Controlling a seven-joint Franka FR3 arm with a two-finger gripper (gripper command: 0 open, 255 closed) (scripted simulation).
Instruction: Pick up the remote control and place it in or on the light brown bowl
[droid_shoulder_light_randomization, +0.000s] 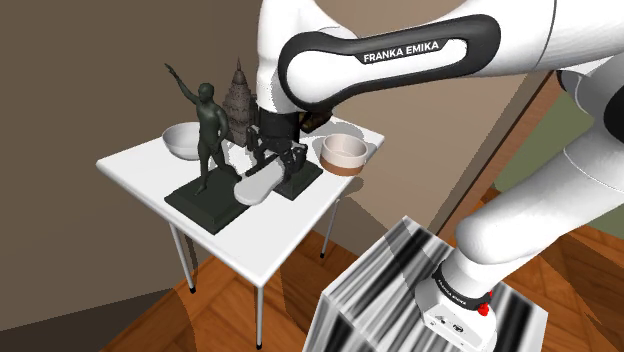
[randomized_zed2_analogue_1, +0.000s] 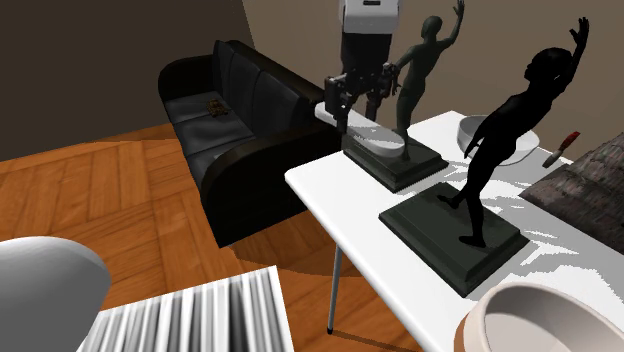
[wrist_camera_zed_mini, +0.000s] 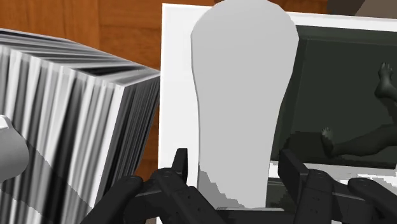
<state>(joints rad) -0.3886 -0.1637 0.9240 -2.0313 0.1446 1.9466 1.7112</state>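
Closed pincer (wrist_camera_zed_mini: 235, 158) holds grey remote (wrist_camera_zed_mini: 242, 95)

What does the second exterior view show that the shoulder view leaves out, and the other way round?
The second exterior view brings in a black sofa beside the table. The shoulder view brings in the FRANKA EMIKA lettering on the arm. Both have the white table, the gripper holding the grey remote, a dark statue and the striped stand.
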